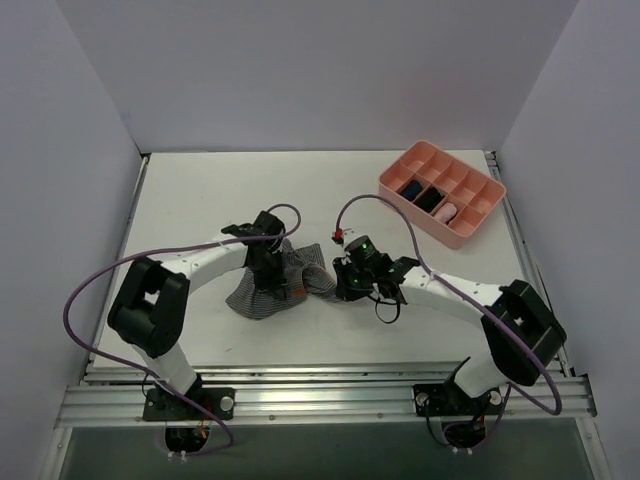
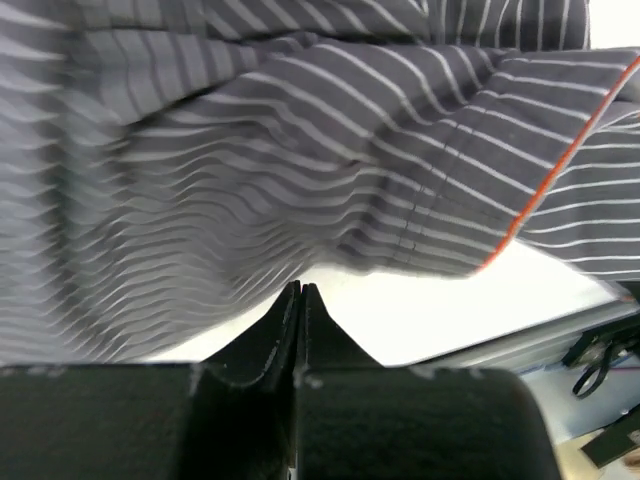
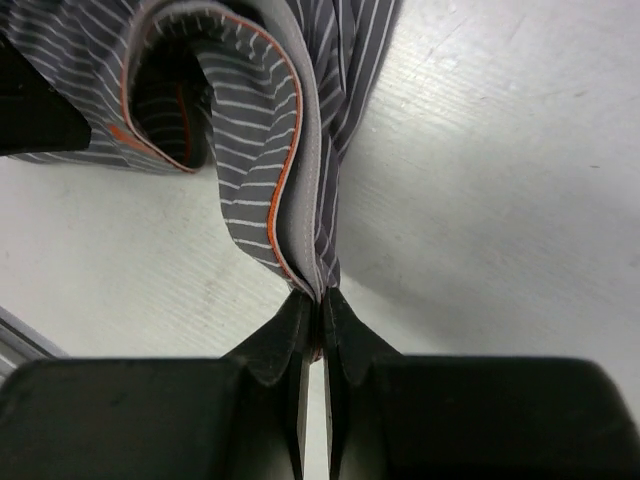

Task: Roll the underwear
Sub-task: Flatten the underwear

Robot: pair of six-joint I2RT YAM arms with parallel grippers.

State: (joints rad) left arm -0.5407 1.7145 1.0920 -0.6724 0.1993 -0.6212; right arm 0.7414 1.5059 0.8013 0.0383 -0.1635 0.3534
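Lying near the centre of the surface (image 1: 190, 200), the underwear (image 1: 258, 297) stretches from 9 to 3 o'clock. The right tool (image 3: 320, 298) pinches its hem at the 3 o'clock end. The left tool (image 2: 300, 290), fully closed, meets its 6 o'clock edge; I cannot tell if it grips.

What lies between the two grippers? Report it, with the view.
Only the grey striped cloth underwear, spanning left gripper to right gripper, seen in the top view.

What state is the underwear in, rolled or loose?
Loose, not rolled: the underwear lies bunched in creases on the table, with one folded edge pinched in the shut right gripper.
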